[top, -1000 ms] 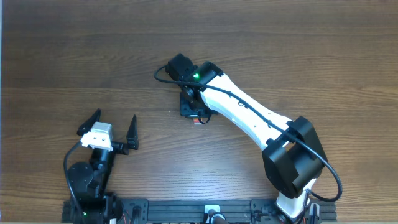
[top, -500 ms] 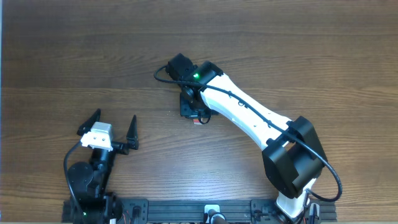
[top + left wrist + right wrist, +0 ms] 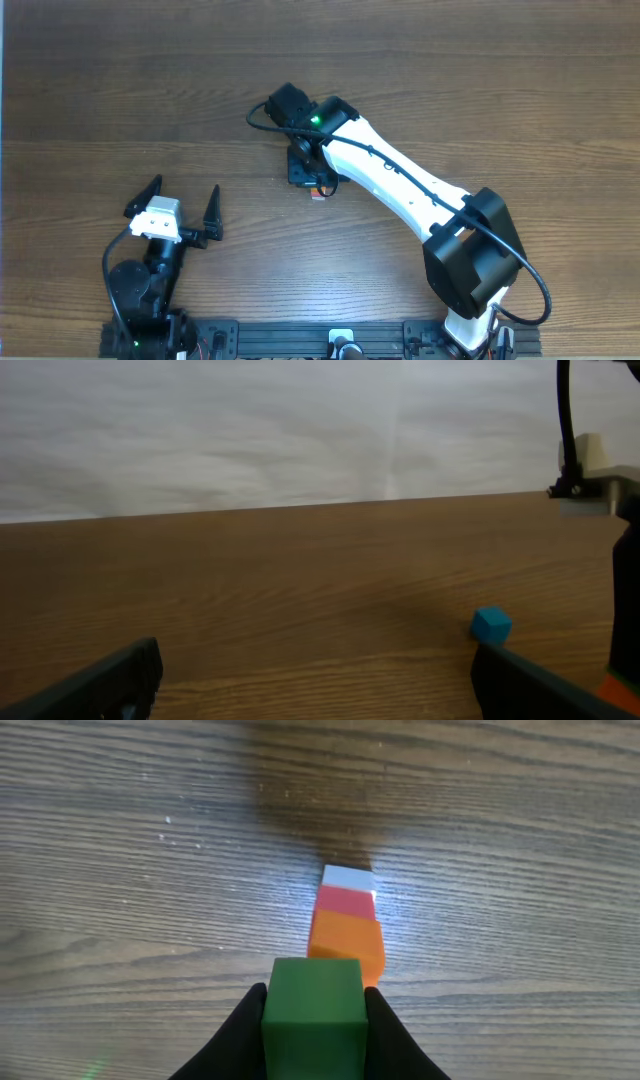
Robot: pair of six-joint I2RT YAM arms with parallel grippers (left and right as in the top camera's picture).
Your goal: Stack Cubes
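Observation:
My right gripper is shut on a green cube. It hangs over a stack of an orange cube on a red cube on a white cube. The green cube sits a little to one side of the stack's top, and I cannot tell whether it touches the orange cube. In the top view the right gripper is near the table's middle, with a bit of the stack showing beside it. A blue cube lies alone on the table. My left gripper stands open near its base.
The wooden table is bare around the stack. The right arm stretches diagonally from the bottom right toward the middle. A pale wall rises behind the table's far edge.
The right gripper with the green cube has shifted very slightly away from the arm bases. The left arm has stayed still.

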